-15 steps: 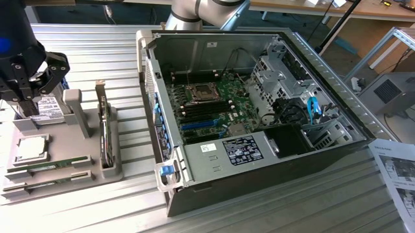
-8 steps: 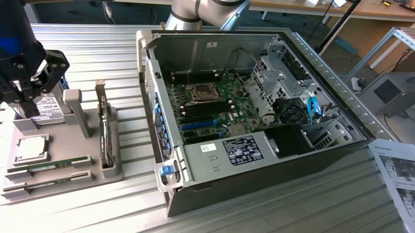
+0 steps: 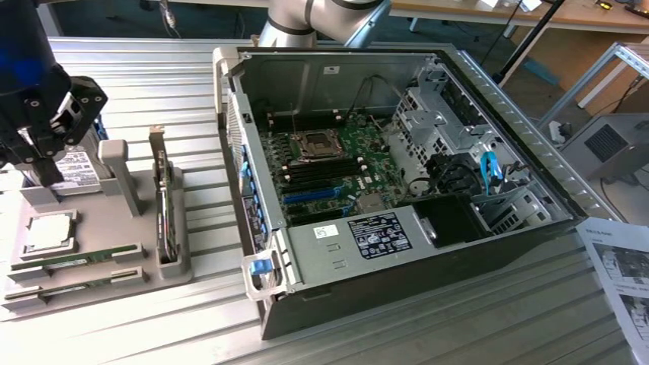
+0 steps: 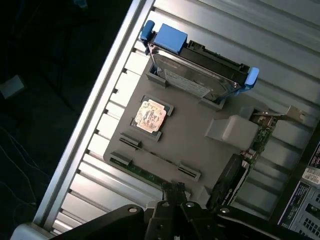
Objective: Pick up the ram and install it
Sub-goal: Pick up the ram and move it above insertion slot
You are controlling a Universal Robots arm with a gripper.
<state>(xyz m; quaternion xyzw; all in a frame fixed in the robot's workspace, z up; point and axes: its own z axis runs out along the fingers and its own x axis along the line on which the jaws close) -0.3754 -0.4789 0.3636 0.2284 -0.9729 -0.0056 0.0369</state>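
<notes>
Black gripper (image 4: 175,190) fingers, nearest the wrist camera, are pressed together with nothing between them; in the exterior view the gripper (image 3: 45,171) hangs above the parts tray, empty. Beneath everything runs the ribbed silver metal tabletop (image 3: 152,76), carrying the open grey steel computer case (image 3: 304,84) with its green motherboard (image 3: 340,152) exposed, long memory slots showing no stick that I can make out. On the exterior view's left sits the flat grey plastic parts tray (image 3: 112,228), holding a silver hard drive (image 3: 76,167) in a blue-tabbed carrier, an upright expansion card (image 3: 163,205), then the ram (image 3: 76,259), a long thin green circuit-board stick lying in its tray slot beside a twin green stick (image 3: 71,287); which of the pair is meant I cannot tell. Near them rests the square silver processor chip (image 3: 49,232). So the pick-up looks not yet made, and installation remains entirely undone. A black label (image 3: 381,232) on the case and a printed white sheet (image 3: 618,266) carry writing too small to read.
</notes>
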